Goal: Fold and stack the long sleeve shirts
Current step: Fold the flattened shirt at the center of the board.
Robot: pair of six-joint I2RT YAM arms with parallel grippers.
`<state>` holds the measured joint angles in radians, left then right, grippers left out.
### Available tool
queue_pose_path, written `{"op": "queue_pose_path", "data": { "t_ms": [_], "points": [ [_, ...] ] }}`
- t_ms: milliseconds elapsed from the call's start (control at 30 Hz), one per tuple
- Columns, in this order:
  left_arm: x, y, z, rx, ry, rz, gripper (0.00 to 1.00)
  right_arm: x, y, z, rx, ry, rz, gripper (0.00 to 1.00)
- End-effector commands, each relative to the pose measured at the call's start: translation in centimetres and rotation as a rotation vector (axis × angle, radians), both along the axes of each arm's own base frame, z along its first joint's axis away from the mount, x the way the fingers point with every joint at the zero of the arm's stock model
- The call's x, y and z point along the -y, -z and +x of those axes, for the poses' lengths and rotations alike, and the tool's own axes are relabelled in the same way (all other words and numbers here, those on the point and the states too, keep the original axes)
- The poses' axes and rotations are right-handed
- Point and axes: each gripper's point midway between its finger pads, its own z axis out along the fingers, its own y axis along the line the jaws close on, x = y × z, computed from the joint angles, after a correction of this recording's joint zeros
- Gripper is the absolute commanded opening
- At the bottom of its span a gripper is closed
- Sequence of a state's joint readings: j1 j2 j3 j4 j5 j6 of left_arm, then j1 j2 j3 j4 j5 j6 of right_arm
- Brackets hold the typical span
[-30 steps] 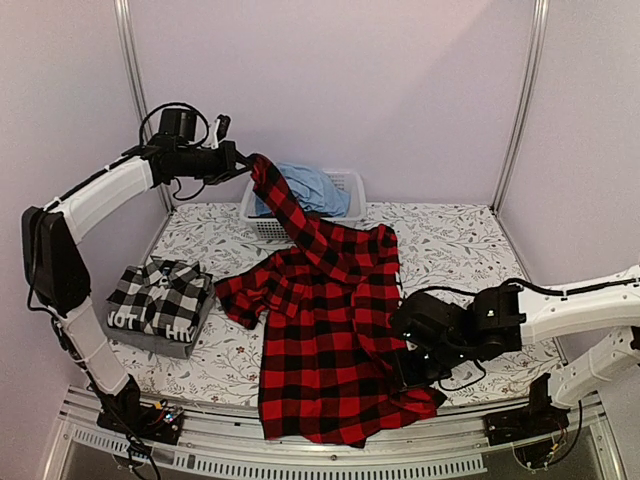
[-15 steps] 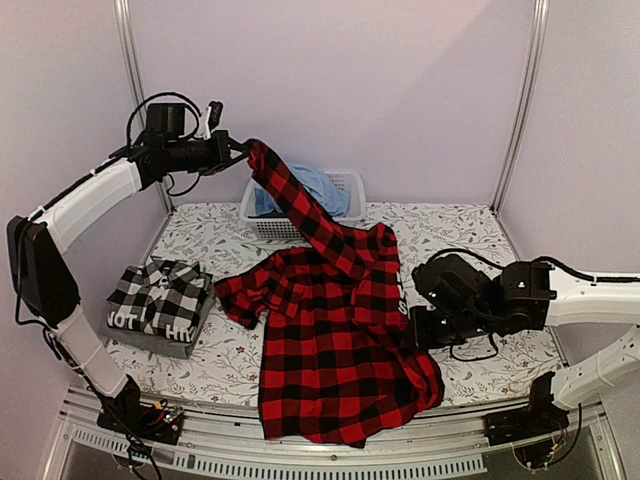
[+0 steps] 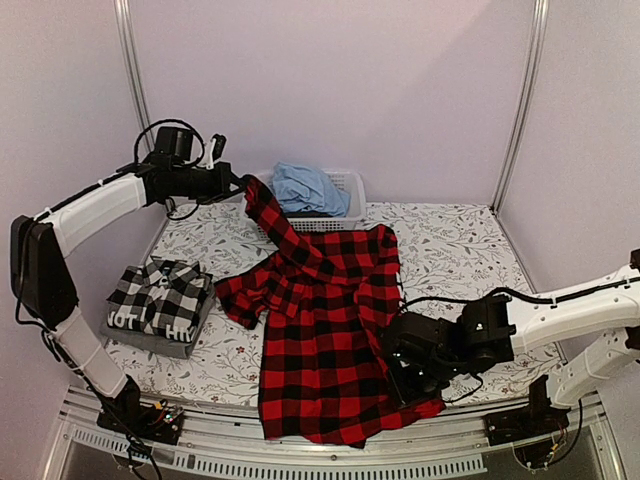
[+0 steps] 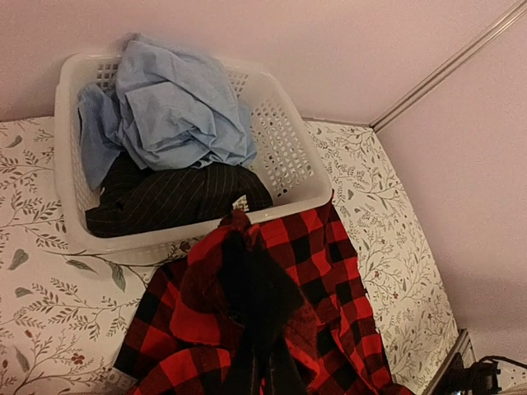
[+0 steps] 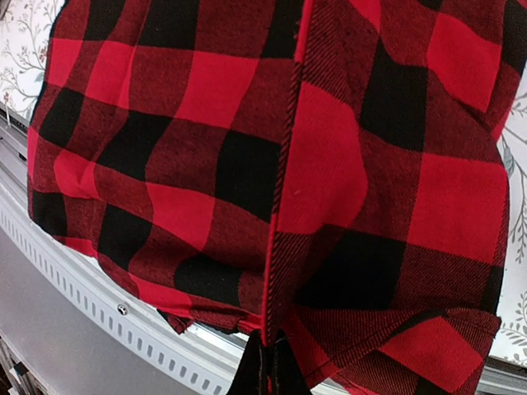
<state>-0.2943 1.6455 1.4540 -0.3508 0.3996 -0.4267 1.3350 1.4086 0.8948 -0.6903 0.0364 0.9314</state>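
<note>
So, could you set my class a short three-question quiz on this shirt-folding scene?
1. Pick one: the left gripper is shut on A) the red flannel, B) a blue cloth, C) the basket rim.
2. True or false: the right gripper is open and clear of the flannel.
3. Fill in: the folded check shirt lies to the robot's ____ of the flannel.

Key: 1 A; 2 false, it is shut on the flannel's edge; 3 left.
</note>
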Motion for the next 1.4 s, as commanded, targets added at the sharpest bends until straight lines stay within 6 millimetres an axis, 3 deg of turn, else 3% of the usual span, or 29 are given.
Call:
{"op": "queue_pose_path", "data": {
  "t_ms": [0, 133, 233, 433, 533, 600, 667, 800, 900, 1033, 1167, 1267, 1367],
  "points": [
    [-1.0, -0.9, -0.4, 0.035, -0.033, 0.051, 0.00, 2.7, -0.4, -2.0, -0.070, 0.016, -0.006, 0.00],
    [-0.9, 0.3, 0.0, 0.002, -0.038, 0.055, 0.00, 3.0, -1.7, -2.8, -0.098, 0.014, 0.063, 0.00],
    [-0.7, 1.2, -0.1, -0.021, -0.033, 0.046, 0.00, 1.4, -2.1, -2.6, -0.090, 0.001, 0.115, 0.00],
    [-1.9, 2.3, -0.4, -0.036, -0.076, 0.089, 0.00, -2.3, -1.0, -2.7, -0.107, -0.068, 0.161, 0.00],
    [-1.9, 2.7, -0.8, -0.046, -0.072, 0.096, 0.00, -2.5, 0.3, -2.8, -0.114, -0.085, 0.129, 0.00],
    [-2.1, 3.1, -1.1, -0.054, -0.073, 0.100, 0.00, -2.3, 1.3, -3.0, -0.132, -0.092, 0.095, 0.08],
    [-2.1, 3.8, -1.4, -0.067, -0.072, 0.106, 0.00, -2.2, 1.2, -2.7, -0.120, -0.083, 0.076, 0.24],
    [-2.2, 4.1, -2.0, -0.071, -0.068, 0.115, 0.04, -1.1, -1.5, -0.8, -0.010, -0.021, 0.089, 0.53],
    [-2.5, 4.3, -2.6, -0.074, -0.075, 0.135, 0.09, 0.9, -3.6, 1.6, 0.077, 0.065, 0.082, 0.64],
    [-2.3, 3.6, -3.9, -0.044, -0.083, 0.170, 0.20, 4.3, -3.8, 5.2, 0.111, 0.230, 0.077, 0.66],
    [-0.8, 2.3, -5.6, 0.005, -0.047, 0.181, 0.17, 6.3, -3.9, 9.7, 0.172, 0.355, 0.103, 0.63],
    [2.2, 2.1, -7.3, 0.008, 0.030, 0.141, 0.17, 6.6, -3.2, 12.6, 0.188, 0.383, 0.121, 0.62],
    [6.4, 3.3, -8.9, -0.024, 0.125, 0.083, 0.17, 6.5, -1.9, 14.7, 0.191, 0.383, 0.151, 0.62]
  ]
}}
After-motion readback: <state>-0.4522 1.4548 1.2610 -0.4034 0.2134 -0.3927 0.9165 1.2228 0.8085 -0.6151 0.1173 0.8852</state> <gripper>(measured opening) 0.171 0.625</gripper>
